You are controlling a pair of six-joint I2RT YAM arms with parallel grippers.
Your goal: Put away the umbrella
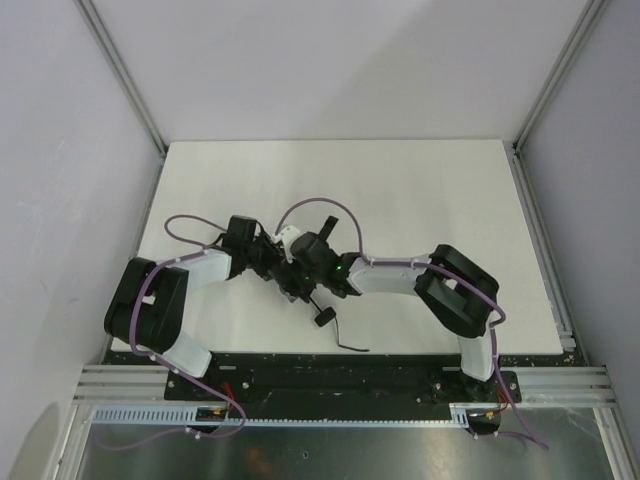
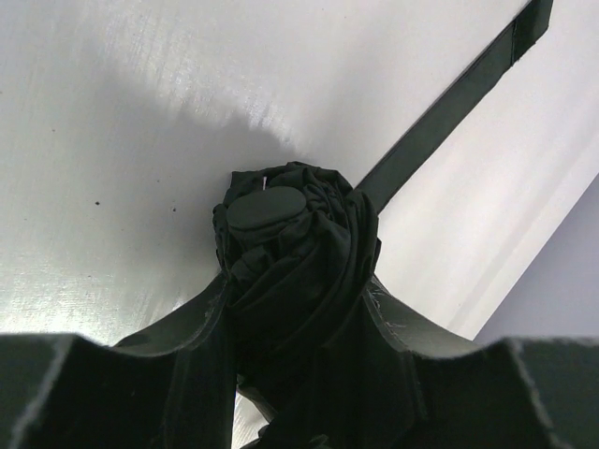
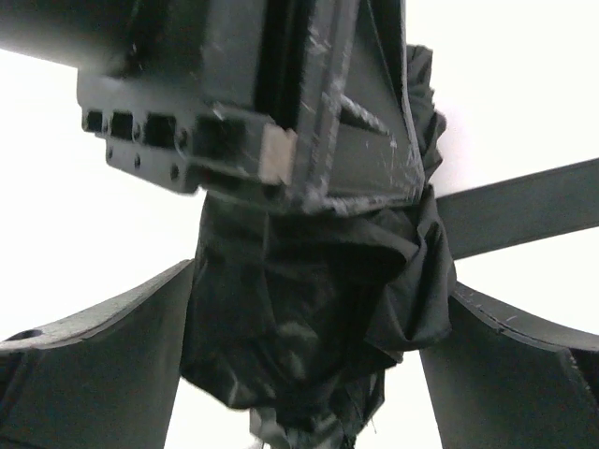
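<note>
Toward the middle of the tabletop's near edge, the left gripper [image 2: 295,313] clamps the umbrella and the right gripper [image 3: 314,304] is closing on it, the black canopy bunched between their fingers.

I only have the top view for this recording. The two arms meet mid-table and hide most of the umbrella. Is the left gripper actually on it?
Observer: Yes. The left wrist view shows the left gripper clamped on the bunched fabric of the umbrella, just behind its round end cap.
Operator: And the right one?
Observer: The right wrist view shows the right gripper still open around the fabric, right beside the left gripper's body.
Operator: Is the closing strap wrapped round the bundle?
Observer: No. In the left wrist view the strap sticks straight out from the bundle over the table, not wound round it.
</note>
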